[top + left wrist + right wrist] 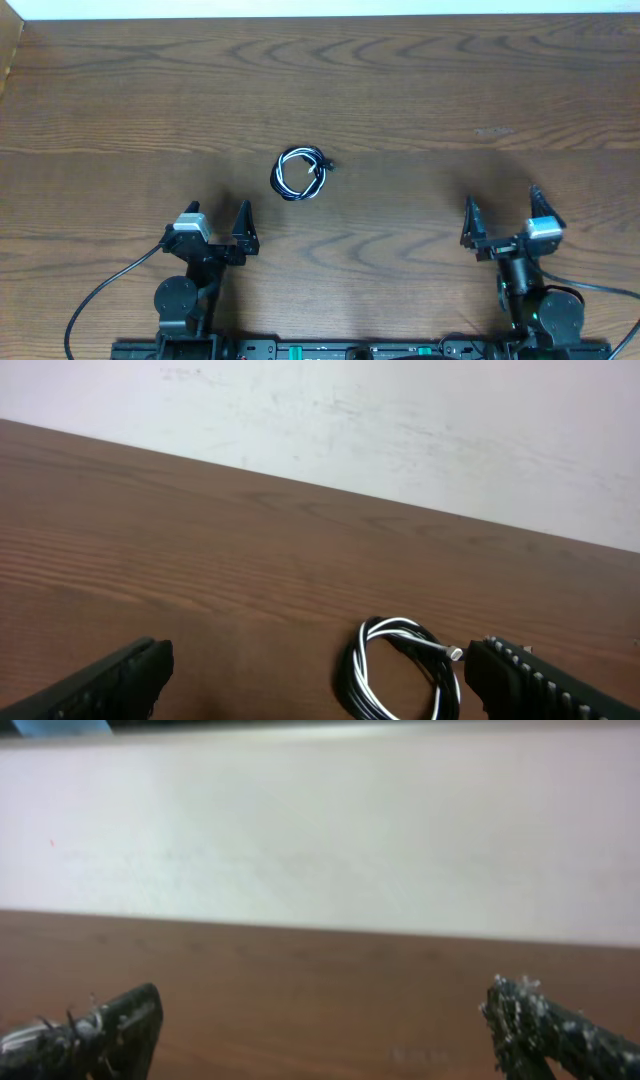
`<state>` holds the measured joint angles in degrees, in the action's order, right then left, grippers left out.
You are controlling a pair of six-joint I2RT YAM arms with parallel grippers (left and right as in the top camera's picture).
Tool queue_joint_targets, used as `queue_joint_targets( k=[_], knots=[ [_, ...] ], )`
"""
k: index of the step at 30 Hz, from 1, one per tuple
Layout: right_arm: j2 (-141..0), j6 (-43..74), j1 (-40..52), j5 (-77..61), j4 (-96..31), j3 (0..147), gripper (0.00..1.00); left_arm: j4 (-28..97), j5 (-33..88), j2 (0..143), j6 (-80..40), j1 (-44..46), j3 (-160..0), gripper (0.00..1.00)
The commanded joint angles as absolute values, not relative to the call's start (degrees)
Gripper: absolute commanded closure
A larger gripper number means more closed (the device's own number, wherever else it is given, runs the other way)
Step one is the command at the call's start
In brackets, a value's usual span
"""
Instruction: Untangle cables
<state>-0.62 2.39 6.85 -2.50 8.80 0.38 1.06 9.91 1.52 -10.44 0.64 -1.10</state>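
The coiled cables (300, 174) lie just left of the overhead frame's centre, up and right of the left gripper (218, 218) and far from the right gripper (500, 208); both jaws gape empty.

Soft, even indoor light on a brown bench (400, 80), with one wrist view hazy.
From overhead the light is flat and moderate, the wood showing a dull sheen below a washed-out white strip (320, 8) along the top edge; faint, soft-edged shadows lie just beyond the left pincer (218, 212) and the right pincer (500, 200). The left wrist view is fairly sharp on the cables (400, 665) (its near fingers (520, 675) go soft), while the right wrist view is blurred throughout, its pale wall (320, 830) glaring and nearly featureless.
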Motion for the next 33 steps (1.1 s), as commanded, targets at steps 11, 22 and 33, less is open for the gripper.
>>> queue_joint_targets(
  k=[11, 22, 33],
  knots=[
    [-0.38, 3.18, 7.18, -6.44, 3.79, 0.32, 0.01, 3.14, 10.44, 1.76, -9.69, 0.73, -0.23, 0.02],
    [-0.64, 3.14, 7.18, -6.39, -3.81, 0.32, 0.01, 3.14, 10.44, 1.76, -9.69, 0.73, -0.23, 0.02],
    [-0.67, 3.14, 7.18, -6.37, -3.81, 0.32, 0.01, 3.16, 10.44, 1.76, -9.69, 0.73, -0.23, 0.02]
  ],
)
